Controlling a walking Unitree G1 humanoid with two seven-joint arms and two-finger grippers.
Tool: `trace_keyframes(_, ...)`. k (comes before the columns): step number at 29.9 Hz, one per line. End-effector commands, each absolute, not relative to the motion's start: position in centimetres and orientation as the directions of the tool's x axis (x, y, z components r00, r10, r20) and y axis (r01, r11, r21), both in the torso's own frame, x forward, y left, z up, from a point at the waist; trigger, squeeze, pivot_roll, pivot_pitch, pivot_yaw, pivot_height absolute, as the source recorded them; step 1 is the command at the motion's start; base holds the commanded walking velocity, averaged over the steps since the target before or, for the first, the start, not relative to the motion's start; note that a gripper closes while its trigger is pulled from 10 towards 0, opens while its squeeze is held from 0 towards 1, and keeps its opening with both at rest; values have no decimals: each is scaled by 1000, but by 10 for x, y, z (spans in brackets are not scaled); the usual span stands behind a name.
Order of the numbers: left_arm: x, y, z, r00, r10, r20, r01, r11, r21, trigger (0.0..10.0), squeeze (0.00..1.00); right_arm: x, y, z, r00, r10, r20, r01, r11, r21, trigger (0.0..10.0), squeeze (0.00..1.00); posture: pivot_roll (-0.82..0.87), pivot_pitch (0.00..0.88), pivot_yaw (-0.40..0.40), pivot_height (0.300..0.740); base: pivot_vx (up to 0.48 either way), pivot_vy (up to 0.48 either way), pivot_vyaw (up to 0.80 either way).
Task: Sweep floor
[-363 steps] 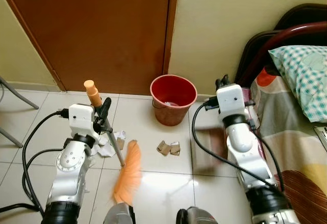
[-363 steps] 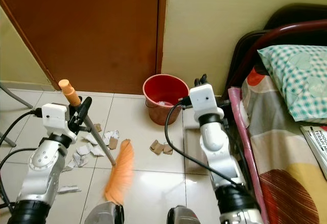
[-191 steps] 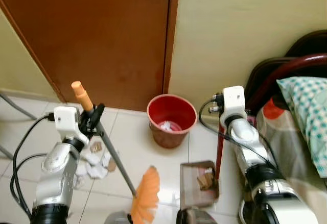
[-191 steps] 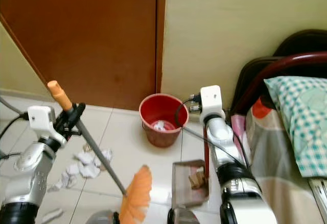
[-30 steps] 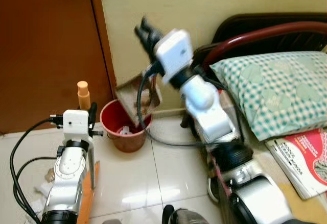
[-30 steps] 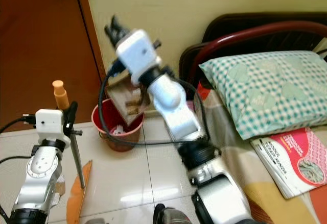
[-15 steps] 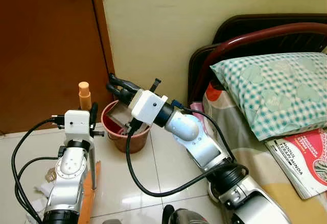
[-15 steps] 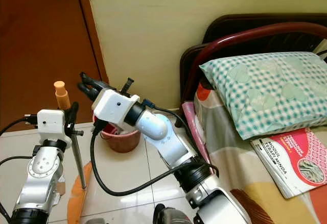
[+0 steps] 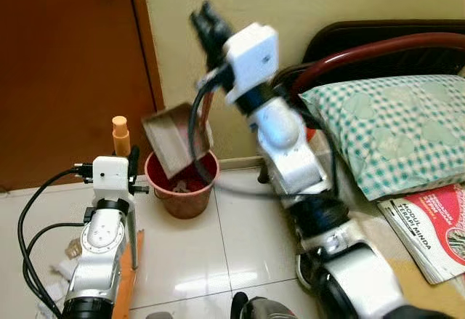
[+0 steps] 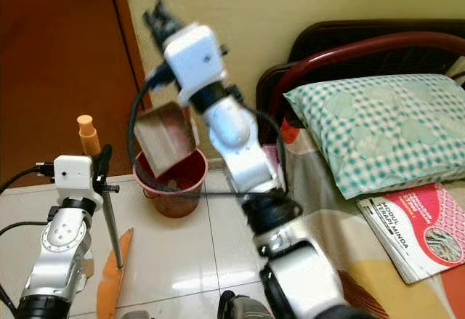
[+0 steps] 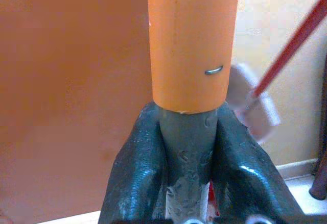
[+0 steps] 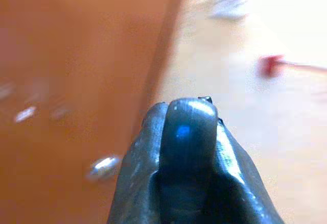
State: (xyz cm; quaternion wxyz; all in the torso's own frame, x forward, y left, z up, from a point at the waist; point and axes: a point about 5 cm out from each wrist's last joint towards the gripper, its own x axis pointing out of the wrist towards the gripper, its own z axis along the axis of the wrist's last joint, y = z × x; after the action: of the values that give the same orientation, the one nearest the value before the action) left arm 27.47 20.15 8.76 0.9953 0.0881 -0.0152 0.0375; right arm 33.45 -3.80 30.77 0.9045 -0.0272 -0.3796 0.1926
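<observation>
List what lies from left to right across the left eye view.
Brown wooden door → orange-capped grey broom handle → red plastic bucket → checked green pillow → pink booklet.

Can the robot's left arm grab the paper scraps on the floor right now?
Probably not: the left gripper is shut on the broom handle, so its fingers aren't free, though the scraps lie near.

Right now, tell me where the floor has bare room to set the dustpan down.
Bare tile lies between the broom and the bed, in front of the red bin. It is crowded at the left, where paper scraps lie beside the left arm.
</observation>
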Motion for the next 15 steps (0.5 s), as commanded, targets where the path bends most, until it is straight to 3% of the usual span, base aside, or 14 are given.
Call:
trace_keyframes(1, 277, 199, 88, 997, 63, 42, -69, 982, 176, 10000, 0, 332, -61, 337, 617, 255, 744, -252, 960, -121, 10000, 0, 2, 42, -52, 740, 0, 0, 0)
trace_keyframes(5, 278, 198, 88, 997, 62, 39, -68, 982, 174, 10000, 0, 332, -86, 341, 632, 211, 746, -134, 977, -163, 10000, 0, -3, 40, -51, 740, 0, 0, 0)
trace_keyframes(15, 278, 198, 87, 998, 57, 37, -63, 983, 171, 10000, 0, 328, -125, 308, 745, 185, 641, -42, 972, -231, 10000, 0, -17, 39, -43, 740, 0, 0, 0)
